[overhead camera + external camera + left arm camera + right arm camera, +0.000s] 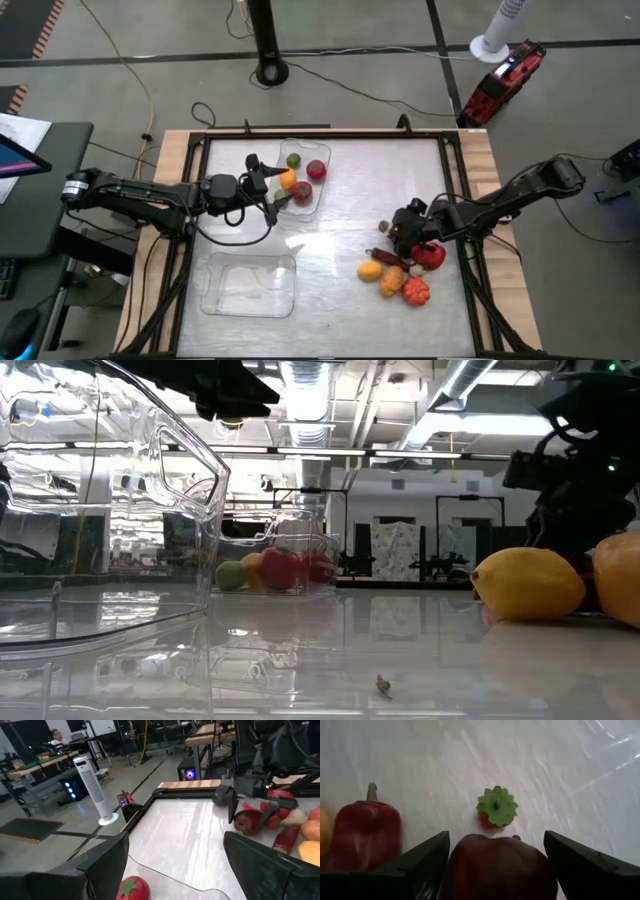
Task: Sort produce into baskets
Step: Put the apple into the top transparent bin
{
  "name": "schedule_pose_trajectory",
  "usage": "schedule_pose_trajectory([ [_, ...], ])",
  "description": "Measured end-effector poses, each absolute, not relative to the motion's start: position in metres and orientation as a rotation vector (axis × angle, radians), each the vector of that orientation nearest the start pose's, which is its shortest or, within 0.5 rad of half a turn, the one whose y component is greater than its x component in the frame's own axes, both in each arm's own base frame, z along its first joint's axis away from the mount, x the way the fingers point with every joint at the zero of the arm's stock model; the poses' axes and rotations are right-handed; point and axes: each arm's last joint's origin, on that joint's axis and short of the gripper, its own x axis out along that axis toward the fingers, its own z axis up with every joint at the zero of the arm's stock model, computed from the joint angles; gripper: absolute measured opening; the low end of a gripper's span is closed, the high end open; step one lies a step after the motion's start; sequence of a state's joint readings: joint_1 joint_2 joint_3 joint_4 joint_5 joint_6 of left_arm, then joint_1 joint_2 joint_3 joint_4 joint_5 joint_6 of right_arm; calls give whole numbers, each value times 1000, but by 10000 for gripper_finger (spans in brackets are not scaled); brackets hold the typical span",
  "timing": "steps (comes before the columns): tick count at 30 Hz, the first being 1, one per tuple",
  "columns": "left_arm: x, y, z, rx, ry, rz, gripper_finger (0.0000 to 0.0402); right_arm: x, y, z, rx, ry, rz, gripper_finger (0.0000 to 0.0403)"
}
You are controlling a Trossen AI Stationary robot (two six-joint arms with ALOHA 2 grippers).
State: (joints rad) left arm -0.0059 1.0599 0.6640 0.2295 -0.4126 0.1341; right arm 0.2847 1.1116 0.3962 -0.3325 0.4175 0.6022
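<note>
My left gripper (270, 187) (175, 865) is open and empty above the near-left part of the far clear basket (322, 150). That basket holds two green pieces (293, 159), an orange piece (287, 180) and two red pieces (316, 169). My right gripper (398, 232) (496, 851) is open and low at the far side of the loose produce pile. Its fingers stand on either side of a dark red fruit (497, 867); I cannot tell whether they touch it. A small red piece with a green leafy top (496, 807) lies just beyond, and a dark red pepper (367, 837) lies beside it.
The near clear basket (248, 285) stands with nothing in it at the front left. The pile at the right holds a yellow lemon (370, 269), an orange piece (392, 280), a ribbed red-orange piece (415, 291) and a red piece (430, 257). Bare table lies between the baskets and the pile.
</note>
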Motion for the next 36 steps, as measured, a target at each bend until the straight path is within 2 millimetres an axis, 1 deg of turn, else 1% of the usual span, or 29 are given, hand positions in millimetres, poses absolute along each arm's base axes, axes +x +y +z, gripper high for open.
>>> schedule_pose_trajectory([
  [4,233,11,280,169,187,415,313,169,38,137,181,923,-410,325],
  [8,233,11,280,163,185,416,313,171,39,138,163,909,-377,297],
  [11,233,11,280,162,184,416,313,173,40,142,161,875,-329,292],
  [13,233,11,281,163,182,416,313,176,40,146,156,830,-305,292],
  [16,232,10,290,154,167,415,313,189,37,161,138,731,-287,292],
  [19,229,7,300,128,136,405,313,206,28,176,103,605,-287,292],
  [21,227,4,300,123,140,394,313,219,19,187,91,505,-282,292],
  [24,227,3,300,121,141,383,313,240,4,200,82,402,-226,293],
  [27,227,1,303,111,114,355,313,263,-11,210,72,356,-184,293],
  [30,227,1,303,102,114,338,313,290,-24,218,36,350,-173,293],
  [36,226,1,301,66,124,353,313,346,-44,225,-55,350,-197,296],
])
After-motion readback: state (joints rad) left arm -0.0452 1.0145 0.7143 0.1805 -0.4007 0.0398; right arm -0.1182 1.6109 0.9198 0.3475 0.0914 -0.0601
